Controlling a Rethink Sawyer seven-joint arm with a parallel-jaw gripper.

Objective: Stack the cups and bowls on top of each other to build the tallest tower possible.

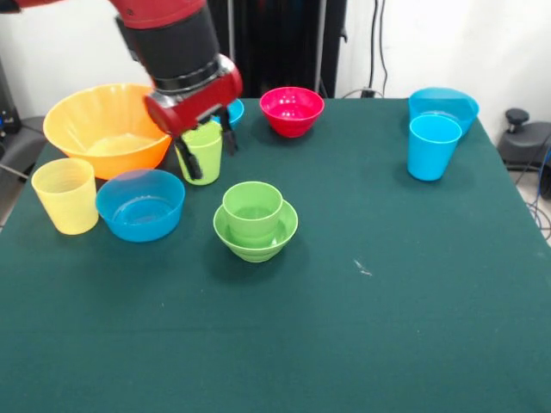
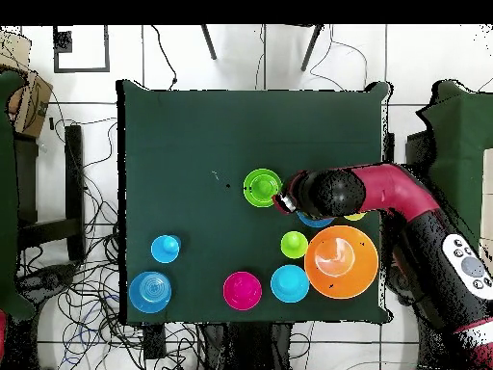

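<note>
We see the tower [image 1: 255,223] near the middle of the green table [image 1: 387,284]: a small green bowl [image 1: 256,239] with a green cup [image 1: 252,209] standing upright inside it. Just behind it and to the left in the front view, the gripper [image 1: 207,148] hangs over a yellow-green cup [image 1: 203,153], one black finger [image 1: 188,161] on each side of it; the fingers are open and not gripping the cup. Left of that sits the large yellow-orange bowl [image 1: 103,127], and in front of it a wide blue bowl [image 1: 140,205] with a pale yellow cup [image 1: 66,195] just beside it. Behind the gripper a small blue bowl [image 1: 234,110] shows only partly, and a red bowl [image 1: 292,111] stands near the far edge. At the far right corner in the front view, a sky blue cup [image 1: 432,147] stands just before another blue bowl [image 1: 444,105].
</note>
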